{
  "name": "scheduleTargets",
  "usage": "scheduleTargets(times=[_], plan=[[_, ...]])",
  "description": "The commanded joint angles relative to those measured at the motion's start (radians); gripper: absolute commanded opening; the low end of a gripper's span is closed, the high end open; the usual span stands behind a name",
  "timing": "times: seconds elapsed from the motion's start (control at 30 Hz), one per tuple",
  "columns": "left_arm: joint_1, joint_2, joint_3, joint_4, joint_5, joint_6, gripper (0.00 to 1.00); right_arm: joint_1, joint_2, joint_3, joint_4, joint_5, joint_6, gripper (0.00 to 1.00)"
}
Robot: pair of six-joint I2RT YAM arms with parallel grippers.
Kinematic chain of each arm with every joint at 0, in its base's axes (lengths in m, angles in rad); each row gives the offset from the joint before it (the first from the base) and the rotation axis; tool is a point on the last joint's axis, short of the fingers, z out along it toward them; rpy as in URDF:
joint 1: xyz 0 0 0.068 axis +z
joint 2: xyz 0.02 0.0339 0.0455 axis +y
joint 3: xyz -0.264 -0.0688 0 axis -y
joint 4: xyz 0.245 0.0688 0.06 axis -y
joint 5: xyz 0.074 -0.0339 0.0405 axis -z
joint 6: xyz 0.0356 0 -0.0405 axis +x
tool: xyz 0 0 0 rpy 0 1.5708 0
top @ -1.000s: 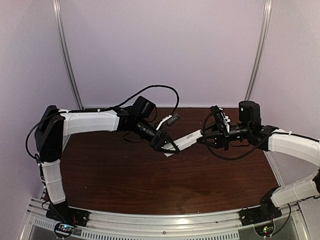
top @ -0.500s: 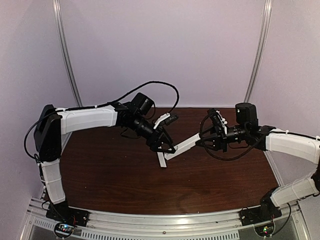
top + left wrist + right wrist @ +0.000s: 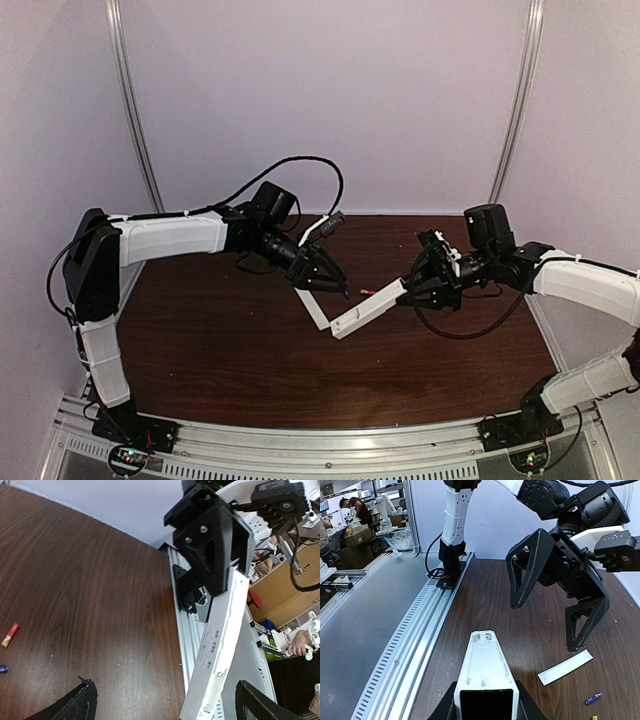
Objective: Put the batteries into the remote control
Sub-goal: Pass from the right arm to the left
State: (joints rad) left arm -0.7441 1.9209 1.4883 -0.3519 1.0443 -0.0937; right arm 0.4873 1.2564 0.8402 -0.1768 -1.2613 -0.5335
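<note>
Right wrist: remote gripped, cells on the table

Between its own fingers the right gripper (image 3: 485, 704) is closed part-way on one end of the remote control (image 3: 484, 672), whose free end juts toward the table's middle. The left gripper (image 3: 322, 280) hangs opposite, spread wide and holding nothing – beneath it lies the flat cover strip (image 3: 566, 666).

Both batteries rest on the wood near that strip: the blue battery (image 3: 593, 698) and the red-orange battery (image 3: 10, 634), a little apart.

The remote looks light, stiff and smooth, best pinched across its narrow sides clear of the slot. The cells are probably slick and ready to roll, so a pinch across mid-barrel seems safest.

The right arm reaches in from its side with the remote sloping down. The left arm stretches across, wrist tipped toward the table.
</note>
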Motion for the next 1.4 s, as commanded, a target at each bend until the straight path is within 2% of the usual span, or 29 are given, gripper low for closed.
scheduleTargets(times=[0.0,0.37,0.57,0.9,1.23,1.37], plan=[[-0.030,0.040,0.079,0.044,0.166,-0.028,0.98,0.021,-0.006,0.039,-0.108,-0.058,-0.126,0.00],[-0.132,0.164,0.270,0.009,0.271,-0.034,0.98,0.055,0.000,0.061,-0.174,-0.069,-0.182,0.00],[-0.159,0.189,0.289,0.000,0.292,-0.039,0.97,0.061,-0.005,0.062,-0.170,-0.063,-0.189,0.00],[-0.179,0.216,0.298,-0.007,0.309,-0.060,0.79,0.070,0.042,0.133,-0.191,-0.046,-0.209,0.00],[-0.181,0.217,0.298,-0.010,0.314,-0.067,0.54,0.072,0.059,0.176,-0.274,-0.032,-0.286,0.00],[-0.180,0.217,0.300,-0.012,0.316,-0.070,0.52,0.072,0.038,0.153,-0.277,-0.032,-0.296,0.00]])
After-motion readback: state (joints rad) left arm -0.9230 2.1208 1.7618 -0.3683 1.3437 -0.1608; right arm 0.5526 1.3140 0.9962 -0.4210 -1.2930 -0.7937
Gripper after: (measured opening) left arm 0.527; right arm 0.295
